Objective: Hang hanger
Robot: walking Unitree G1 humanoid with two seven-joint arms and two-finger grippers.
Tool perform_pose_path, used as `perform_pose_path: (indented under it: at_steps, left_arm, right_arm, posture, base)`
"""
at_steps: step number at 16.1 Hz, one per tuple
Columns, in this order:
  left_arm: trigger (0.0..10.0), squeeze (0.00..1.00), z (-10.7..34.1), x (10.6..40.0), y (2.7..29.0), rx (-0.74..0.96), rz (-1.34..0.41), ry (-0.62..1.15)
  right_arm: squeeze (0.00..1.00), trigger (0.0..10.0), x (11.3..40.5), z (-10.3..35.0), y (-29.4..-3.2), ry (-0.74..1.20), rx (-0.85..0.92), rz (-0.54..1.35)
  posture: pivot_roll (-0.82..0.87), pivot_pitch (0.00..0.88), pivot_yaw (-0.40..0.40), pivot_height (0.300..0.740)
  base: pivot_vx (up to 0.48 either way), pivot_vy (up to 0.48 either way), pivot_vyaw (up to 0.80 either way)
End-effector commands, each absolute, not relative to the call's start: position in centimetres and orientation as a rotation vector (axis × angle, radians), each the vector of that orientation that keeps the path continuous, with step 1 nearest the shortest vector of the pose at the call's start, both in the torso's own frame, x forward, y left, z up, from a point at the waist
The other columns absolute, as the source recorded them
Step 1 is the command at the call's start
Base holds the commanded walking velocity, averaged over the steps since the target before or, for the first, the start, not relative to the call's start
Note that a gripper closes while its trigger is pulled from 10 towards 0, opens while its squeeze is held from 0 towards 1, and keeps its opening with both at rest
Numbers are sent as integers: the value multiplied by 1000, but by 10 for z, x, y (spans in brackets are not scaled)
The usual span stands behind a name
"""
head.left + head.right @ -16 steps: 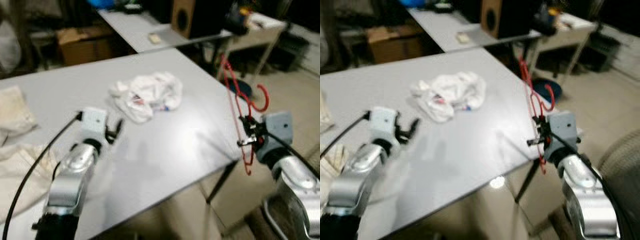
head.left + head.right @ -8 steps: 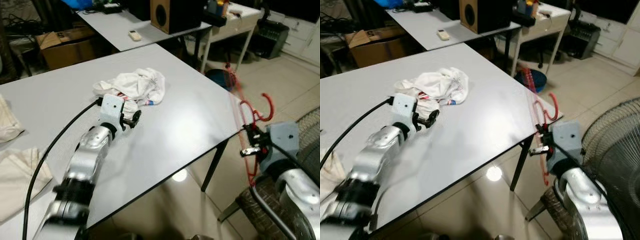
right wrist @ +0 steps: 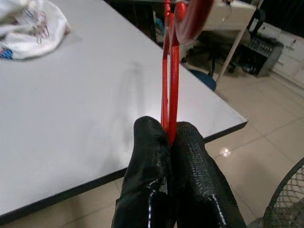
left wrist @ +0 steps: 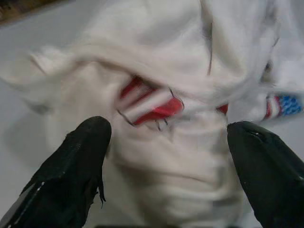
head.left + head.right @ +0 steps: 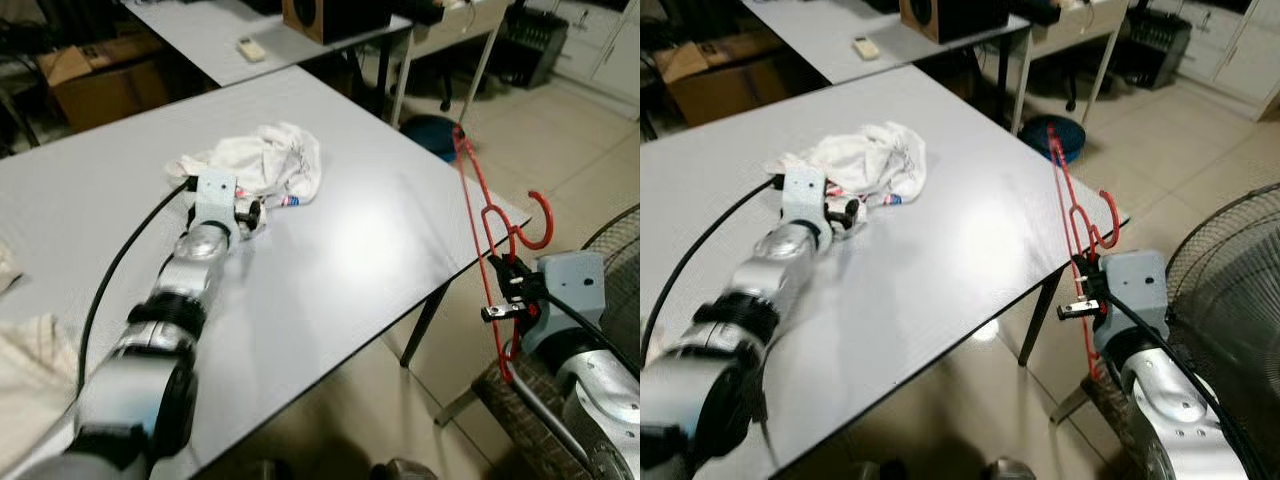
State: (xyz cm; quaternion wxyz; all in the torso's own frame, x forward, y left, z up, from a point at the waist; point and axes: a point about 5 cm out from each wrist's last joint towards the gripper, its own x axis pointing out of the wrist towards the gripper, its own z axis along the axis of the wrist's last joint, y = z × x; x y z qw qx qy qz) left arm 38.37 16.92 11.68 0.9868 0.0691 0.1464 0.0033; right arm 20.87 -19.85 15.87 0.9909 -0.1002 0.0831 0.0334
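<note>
While R fingers (image 5: 510, 292) pinch red hanger (image 5: 478, 215) off desk (image 5: 380, 230) corner, 3 o'clock, its long axis runs near upright, hook at 1 o'clock. L fingers (image 4: 166, 142) spread wide at shirt (image 5: 270, 165), 11 o'clock. R arm nearer.

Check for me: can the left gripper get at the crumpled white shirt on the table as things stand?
Probably yes. The left gripper is open at the near edge of the white shirt, its fingers spread on either side of a fold. Nothing stands between them. The right gripper, off the table's corner, is shut on the red hanger.
</note>
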Motion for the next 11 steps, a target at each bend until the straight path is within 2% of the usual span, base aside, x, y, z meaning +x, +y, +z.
perform_pose_path:
  at_steps: [1, 2, 4, 11]
  left_arm:
    - [10000, 0, 109, 381, 172, 152, 40, 335]
    - [10000, 0, 105, 380, 175, 166, 73, 362]
    - [0, 0, 103, 378, 185, 130, 128, 372]
    - [0, 0, 96, 373, 183, 20, 70, 331]
  right_arm:
    - [0, 10000, 208, 164, -197, 153, -213, 67]
    - [0, 10000, 207, 164, -196, 152, -214, 66]
    - [0, 10000, 209, 165, -197, 149, -212, 61]
    - [0, 10000, 224, 163, -189, 125, -205, 104]
  posture:
    - [-287, 95, 47, 740]
    - [-292, 86, 51, 740]
    - [-284, 71, 52, 740]
    - [-238, 12, 34, 740]
  base:
    - [0, 0, 0]
    - [0, 0, 0]
    - [0, 0, 0]
    - [0, 0, 0]
